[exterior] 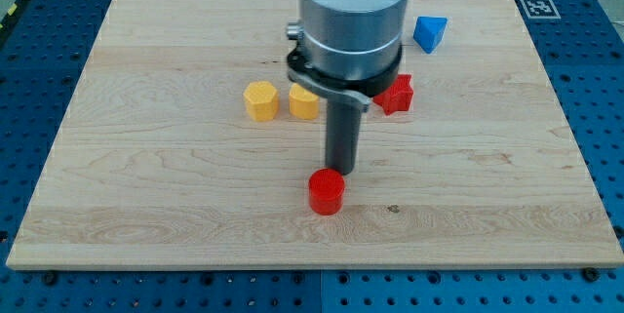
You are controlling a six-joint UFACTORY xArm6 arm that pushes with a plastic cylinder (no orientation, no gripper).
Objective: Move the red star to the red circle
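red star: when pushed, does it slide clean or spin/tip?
The red star looks squat, so tipping seems unlikely. Its points may make it rotate under an off-centre push. The smooth wooden board probably lets it slide easily.

A light wooden board [146, 157] with visible grain serves as the work surface and fills most of the view. It rests on a blue perforated base [604, 108], which shows along all four sides, its holes laid out in a regular grid. A black-and-white square marker [537, 7] sits at the board's top right corner. A yellow-and-black striped strip [12, 6] runs at the view's top left. Lighting is even, with soft shadows.
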